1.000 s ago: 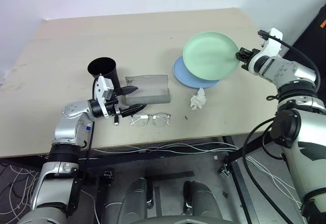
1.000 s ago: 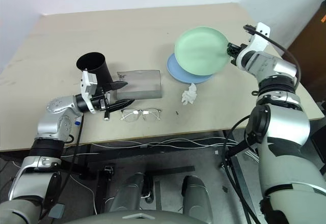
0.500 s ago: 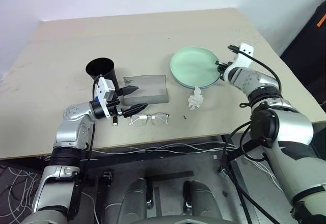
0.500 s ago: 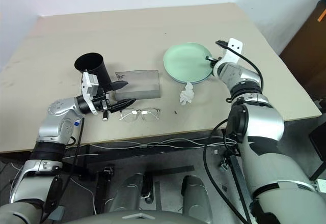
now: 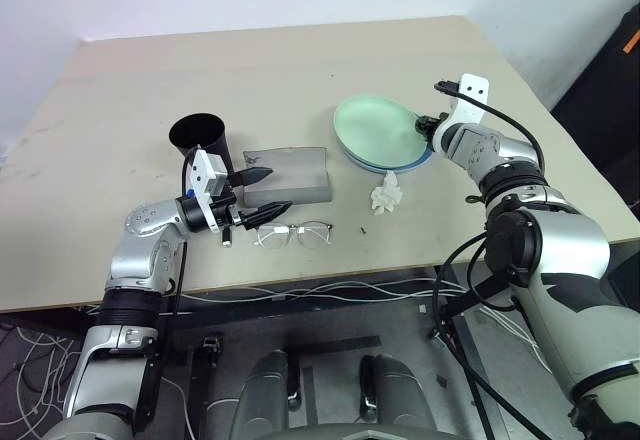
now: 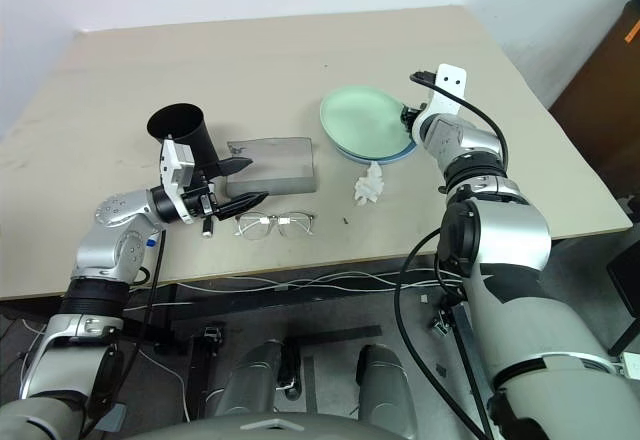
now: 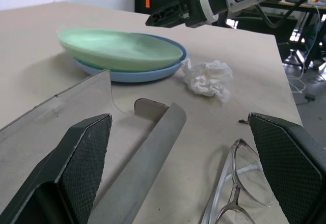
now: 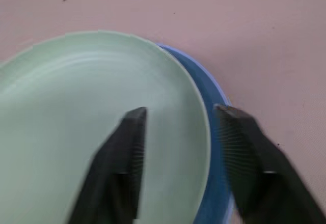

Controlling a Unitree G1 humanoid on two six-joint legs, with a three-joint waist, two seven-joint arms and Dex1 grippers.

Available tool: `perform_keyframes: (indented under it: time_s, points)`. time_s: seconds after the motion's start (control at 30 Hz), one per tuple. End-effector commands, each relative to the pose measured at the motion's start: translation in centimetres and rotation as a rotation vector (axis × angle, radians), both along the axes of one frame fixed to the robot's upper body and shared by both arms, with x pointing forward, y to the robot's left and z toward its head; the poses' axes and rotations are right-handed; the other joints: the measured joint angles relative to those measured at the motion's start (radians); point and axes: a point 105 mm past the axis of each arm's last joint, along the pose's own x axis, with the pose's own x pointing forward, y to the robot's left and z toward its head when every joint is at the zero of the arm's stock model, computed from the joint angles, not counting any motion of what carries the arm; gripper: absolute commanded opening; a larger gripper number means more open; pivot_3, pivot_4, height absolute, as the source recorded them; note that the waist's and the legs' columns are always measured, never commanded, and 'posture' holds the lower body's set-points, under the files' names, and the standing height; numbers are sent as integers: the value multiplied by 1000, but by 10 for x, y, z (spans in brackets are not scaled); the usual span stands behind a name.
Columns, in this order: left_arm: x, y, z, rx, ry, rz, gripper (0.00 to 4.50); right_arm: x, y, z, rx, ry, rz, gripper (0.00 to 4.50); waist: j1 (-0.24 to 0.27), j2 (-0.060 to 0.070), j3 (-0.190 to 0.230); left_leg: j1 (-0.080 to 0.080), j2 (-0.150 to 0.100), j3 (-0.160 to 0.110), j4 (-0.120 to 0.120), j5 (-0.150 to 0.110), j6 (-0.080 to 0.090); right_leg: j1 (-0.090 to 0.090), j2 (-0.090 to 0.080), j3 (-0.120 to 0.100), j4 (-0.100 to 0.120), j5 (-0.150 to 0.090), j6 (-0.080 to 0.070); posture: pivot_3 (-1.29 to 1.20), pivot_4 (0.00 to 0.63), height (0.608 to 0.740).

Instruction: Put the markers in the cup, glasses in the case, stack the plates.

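Beige desk (image 5: 300, 70) seen from above in the eye views. Mint green plate (image 5: 378, 131) right of centre of the frame, resting on the light blue plate (image 5: 421, 160), whose rim peeks out along the lower right edge; green one offset a little toward the left of the blue. Right pincer (image 5: 431, 126) at the right rim of the plates, fingers (image 8: 119, 158) apart, straddling the green plate's edge in the right wrist view, nothing clamped; contact with the rim hard to judge. Crumpled white tissue (image 5: 387, 197) just below the plates, on the desk. Grey case (image 5: 290, 173) near the centre, lying open, lid flap up. Black cup (image 5: 204, 140) upright at centre left, just left of the case. Glasses (image 5: 294, 233) below the case, lenses side by side, temples folded out of plain sight. Left pincer (image 5: 262, 192) at lower left of centre, pointing right toward the case, fingers (image 7: 76, 158) spread wide, empty; one tip over the case's left edge, the other just above the left lens of the glasses. A marker (image 5: 229, 234) with a dark cap partly hidden beneath the left wrist, near the left end of the glasses. Second marker not made out.
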Motion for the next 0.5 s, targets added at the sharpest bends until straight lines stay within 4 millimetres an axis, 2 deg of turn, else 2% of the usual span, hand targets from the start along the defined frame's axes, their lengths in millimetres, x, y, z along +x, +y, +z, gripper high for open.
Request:
perform_keyframes:
  time_s: [0.03, 0.13, 0.3, 0.4, 0.5]
  points:
    - [0, 1, 10, 0, -46, 0, 4500, 4, -5, 30, -51, -82, -2, 3450, 0, 0, 0, 0, 0, 0, 0, 0, 0, 0, 0, 0, 0, 0, 0, 0, 150, 739]
    - [1, 0, 10, -4, -46, -2, 4500, 5, -2, 38, -52, -108, 29, 4440, 0, 0, 0, 0, 0, 0, 0, 0, 0, 0, 0, 0, 0, 0, 0, 0, 150, 739]
    - [2, 0, 11, -6, -46, -5, 4500, 5, 12, 46, -158, -138, 134, 4440, -1, 0, 0, 0, 0, 0, 0, 0, 0, 0, 0, 0, 0, 0, 0, 0, 150, 739]
    - [2, -1, 13, -8, -49, -7, 4500, 2, 27, 50, -106, -146, 256, 4440, 0, 0, 0, 0, 0, 0, 0, 0, 0, 0, 0, 0, 0, 0, 0, 0, 150, 739]
    - [2, 2, 14, -5, -51, -3, 4500, -11, 48, 57, -27, -153, 470, 4483, 0, 0, 0, 0, 0, 0, 0, 0, 0, 0, 0, 1, 0, 0, 0, 0, 150, 739]
